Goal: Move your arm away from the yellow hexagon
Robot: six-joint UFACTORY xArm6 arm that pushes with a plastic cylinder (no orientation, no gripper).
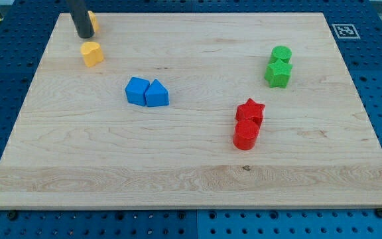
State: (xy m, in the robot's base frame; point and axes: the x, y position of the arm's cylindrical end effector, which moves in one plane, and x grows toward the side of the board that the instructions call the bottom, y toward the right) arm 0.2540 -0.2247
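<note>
One yellow block (pixel 91 22), likely the hexagon, sat at the board's top-left corner, half hidden behind and just right of my tip (pixel 85 36), a jawless rod, so retreat pointed toward the board's left edge.

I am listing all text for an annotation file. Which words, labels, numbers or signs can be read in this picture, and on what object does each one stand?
No words, brands or numbers can be read.
One sign only: a black-and-white square marker at the wooden board's top right corner; it is a pattern, with no letters.
The blocks carry no labels.
</note>
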